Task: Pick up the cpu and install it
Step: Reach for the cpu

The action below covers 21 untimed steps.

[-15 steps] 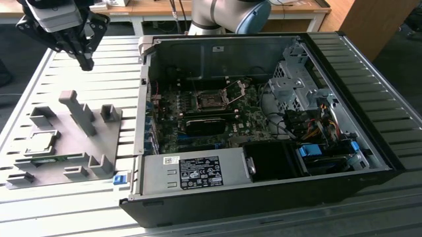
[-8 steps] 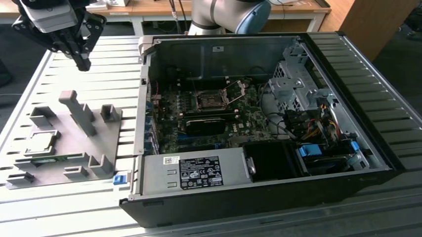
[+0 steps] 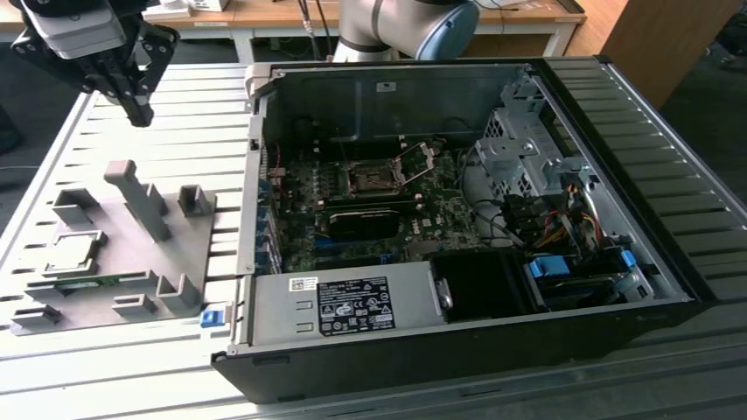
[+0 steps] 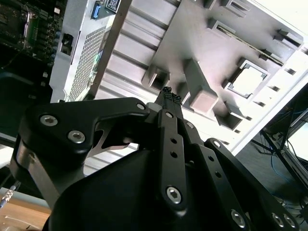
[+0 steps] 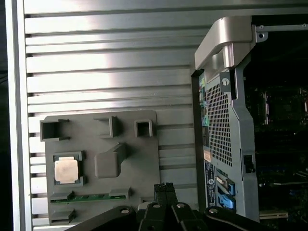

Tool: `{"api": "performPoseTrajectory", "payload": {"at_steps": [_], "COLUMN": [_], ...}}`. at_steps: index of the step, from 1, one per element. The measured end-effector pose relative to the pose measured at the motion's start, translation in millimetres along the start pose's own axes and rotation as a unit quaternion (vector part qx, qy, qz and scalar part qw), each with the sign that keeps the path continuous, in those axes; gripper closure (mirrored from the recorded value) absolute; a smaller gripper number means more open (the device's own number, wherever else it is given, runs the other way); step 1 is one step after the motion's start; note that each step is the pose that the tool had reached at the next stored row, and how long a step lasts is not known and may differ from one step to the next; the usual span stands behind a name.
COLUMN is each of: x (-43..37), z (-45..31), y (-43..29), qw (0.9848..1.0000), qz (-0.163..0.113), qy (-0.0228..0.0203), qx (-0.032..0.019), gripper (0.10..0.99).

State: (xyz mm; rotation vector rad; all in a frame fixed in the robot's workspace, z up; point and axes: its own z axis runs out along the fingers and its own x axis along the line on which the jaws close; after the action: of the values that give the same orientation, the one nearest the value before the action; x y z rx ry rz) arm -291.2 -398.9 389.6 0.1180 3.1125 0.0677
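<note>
Hand (image 3: 136, 110) hangs closed above grey plate (image 3: 117, 267), upright posts (image 3: 142, 199) beside cpu (image 3: 70, 254).

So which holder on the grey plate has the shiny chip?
The low square frame at the edge of the plate, beside the green stick. The chip lies in it; the taller blocks have none.

Bright light; glare on slatted table (image 5: 96, 62); case (image 3: 386, 96) interior shadowed, dark

cpu (image 5: 66, 171): I see a silvery, faintly glossy metal top
holder plate (image 5: 144, 159): matt grey plastic
counter (image 5: 96, 57): ribbed shiny metal
end effector (image 5: 165, 186): matt black
</note>
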Motion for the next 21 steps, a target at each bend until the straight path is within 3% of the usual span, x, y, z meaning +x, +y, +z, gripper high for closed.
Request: {"api": "performPoseTrajectory", "payload": {"at_steps": [21], "x": [16.6], "z": [0.6], "y": [-1.3], "qw": [1.0000], "qz": [0.000], "qy": [0.0000], "qx": [0.0000], "gripper": [0.980]}}
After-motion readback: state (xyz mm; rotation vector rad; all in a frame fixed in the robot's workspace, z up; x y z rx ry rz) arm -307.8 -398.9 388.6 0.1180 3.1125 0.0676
